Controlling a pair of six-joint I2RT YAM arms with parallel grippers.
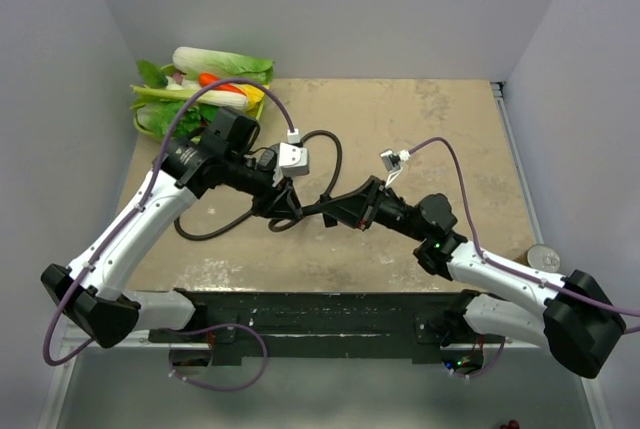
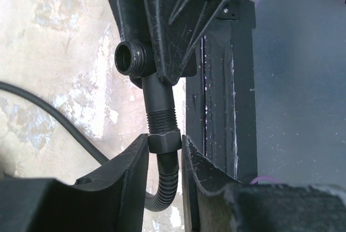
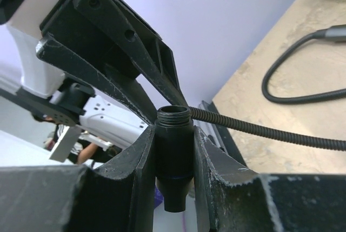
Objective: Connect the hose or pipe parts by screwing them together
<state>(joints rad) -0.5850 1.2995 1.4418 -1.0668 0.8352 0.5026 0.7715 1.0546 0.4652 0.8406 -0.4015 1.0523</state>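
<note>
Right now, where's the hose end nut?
Left wrist view, centre: the nut is pinched in the left gripper, just below the threaded fitting held by the right gripper.

The top external camera looked down from high at the near side, far enough back to take in the whole table (image 1: pixel 430 129). The left wrist camera sat close behind the left gripper (image 2: pixel 165 159), facing along it to the hose nut (image 2: pixel 163 141) and the table's near edge. The right wrist camera looked just as closely past the right gripper (image 3: pixel 174 156) at the threaded fitting (image 3: pixel 174 129). All three views shared this mid-table meeting point, and the dark frame beyond the fitting seemed to be the other gripper.
</note>
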